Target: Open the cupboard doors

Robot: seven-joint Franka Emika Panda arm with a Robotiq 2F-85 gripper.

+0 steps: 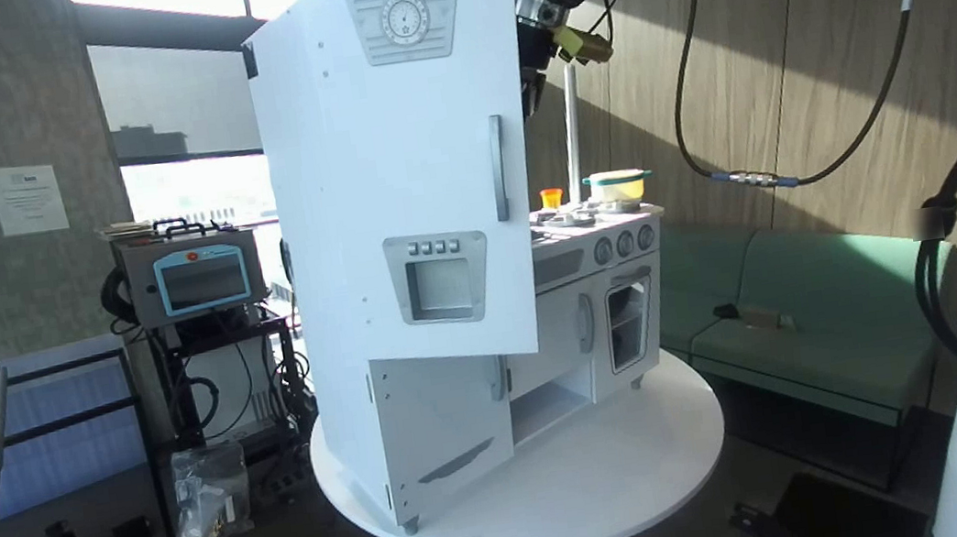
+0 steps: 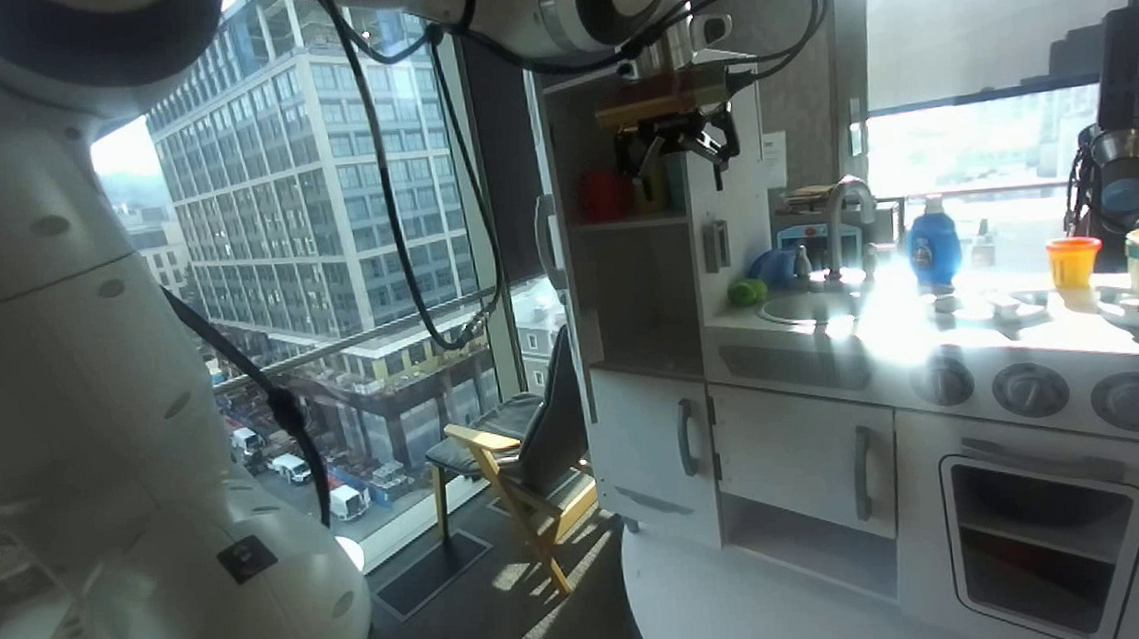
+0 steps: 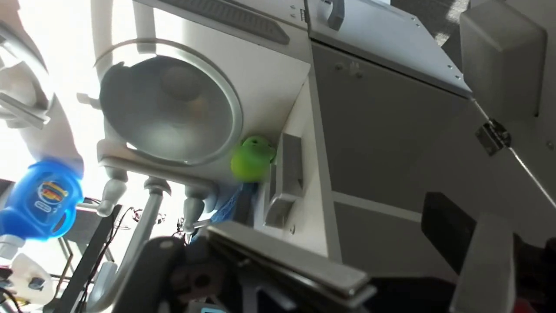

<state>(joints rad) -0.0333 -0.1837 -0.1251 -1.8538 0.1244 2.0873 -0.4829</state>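
- Pincer (image 2: 677, 174) was closest in wrist view, jaws apart, nr upper shelf (image 2: 628, 223).
- Tall door (image 1: 427, 155) stood swung open at kitchen's (image 1: 318, 280) tall end.
- Lower door (image 1: 442, 412) & sink door (image 2: 789, 454) were both shut.
- Kitchen sat on rd worktop (image 1: 637, 488).

Round white table (image 1: 599, 484); white toy kitchen (image 1: 455, 198) standing on it, short grey feet (image 1: 411, 525).

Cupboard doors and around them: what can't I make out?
Cupboard interior: hidden in an exterior view by the open tall door.
Handle of the short door: cut off by the wrist view's top edge.
Red item: in an exterior view, shadow hides what it is.
Bottle label: wrist view, lettering too small and blurred.
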